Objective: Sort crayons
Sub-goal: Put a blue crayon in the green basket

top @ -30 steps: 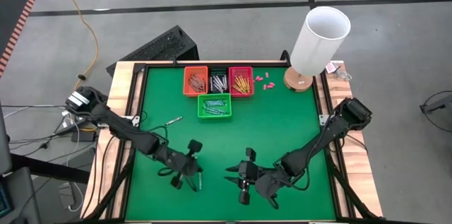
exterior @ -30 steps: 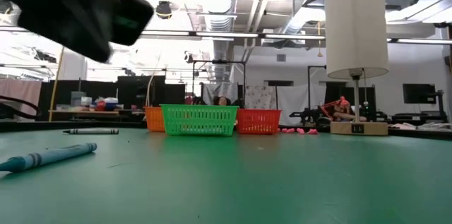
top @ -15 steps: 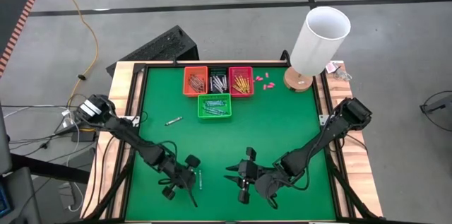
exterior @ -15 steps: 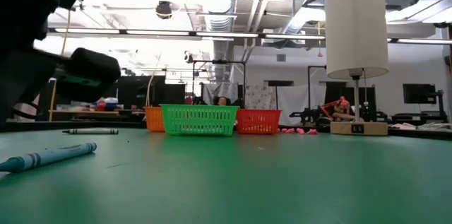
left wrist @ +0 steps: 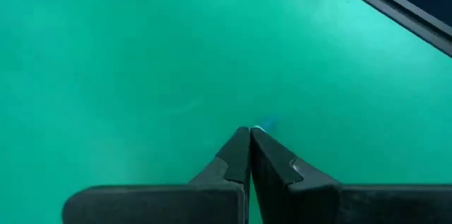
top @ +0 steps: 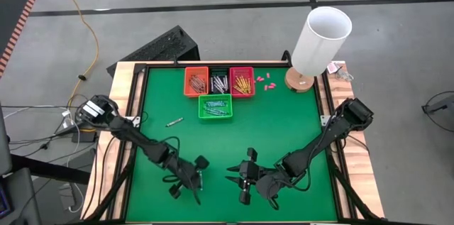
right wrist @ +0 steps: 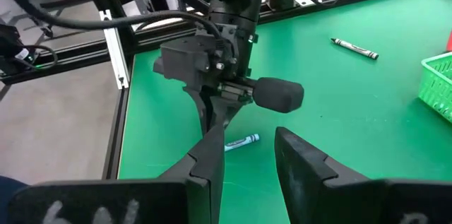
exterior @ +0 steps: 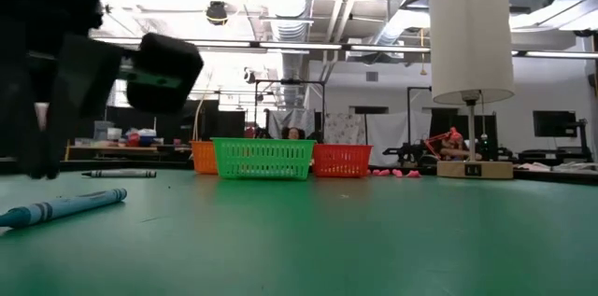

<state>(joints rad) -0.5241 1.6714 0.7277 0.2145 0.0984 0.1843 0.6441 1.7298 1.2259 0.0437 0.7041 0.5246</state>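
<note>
Your left end effector [left wrist: 249, 133] is clenched shut just above the green table [top: 284, 125], its tips right at the blue crayon [right wrist: 241, 141] lying near the front edge. It seems to grip nothing yet, though the tips hide the contact. Part the fingers before lowering, straddle the crayon across its width, then clench and lift straight. It likely belongs in the green basket [top: 215, 106], which holds blue ones. A dark crayon [top: 174, 121] lies farther back. Your right end effector [right wrist: 247, 146] waits nearby, released.

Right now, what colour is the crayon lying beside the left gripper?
Blue-teal crayon; clearest in the low view.
</note>
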